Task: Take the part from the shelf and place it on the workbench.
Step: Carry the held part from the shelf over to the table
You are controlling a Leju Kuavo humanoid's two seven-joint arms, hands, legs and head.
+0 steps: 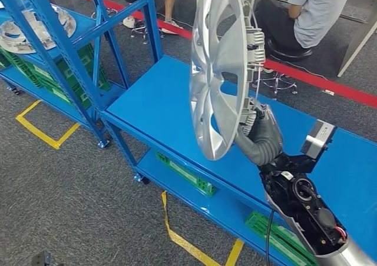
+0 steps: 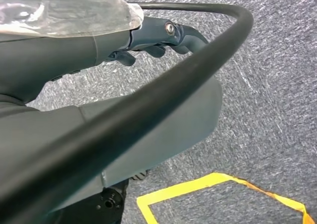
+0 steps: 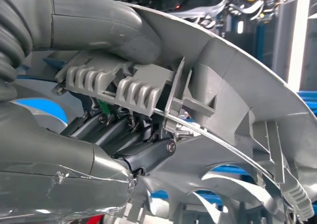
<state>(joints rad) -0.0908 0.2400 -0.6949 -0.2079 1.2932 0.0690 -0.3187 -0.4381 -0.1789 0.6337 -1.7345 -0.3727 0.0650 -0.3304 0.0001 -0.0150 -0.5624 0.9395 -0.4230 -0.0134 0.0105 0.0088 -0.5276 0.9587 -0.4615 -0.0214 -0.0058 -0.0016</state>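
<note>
Holding a silver wheel cover (image 1: pixel 218 72) up on edge with the right hand (image 1: pixel 260 133), gripped at the lower rim, spoked face turned left and ribbed back facing right, up over the blue workbench (image 1: pixel 164 101) and not touching it. Close up from the right wrist, thick grey thumb (image 3: pixel 108 28) pressed on the back of the rim, dark fingers (image 3: pixel 123 135) tucked under the grey clip ridges with the thin wire ring running past. Couldn't make out any brand, label or lettering on the cover or anywhere else, too blurry or just plain surfaces. Left hand (image 2: pixel 164 35) hanging over grey carpet, dark fingers curled in with nothing in them, a black cable (image 2: pixel 209 50) arcing across in front and a yellow tape corner (image 2: pixel 194 187) on the floor near it. Blue shelf rack (image 1: pixel 98 36) off to the far left with another silver wheel cover (image 1: pixel 35 27) lying flat on it, green crates (image 1: pixel 191 175) on the lower level under the bench. Yellow floor tape (image 1: pixel 42 130) on the near left, red line (image 1: pixel 311 77) along the far side, and a seated person in a light shirt (image 1: pixel 318 10) on a stool at the far right.
</note>
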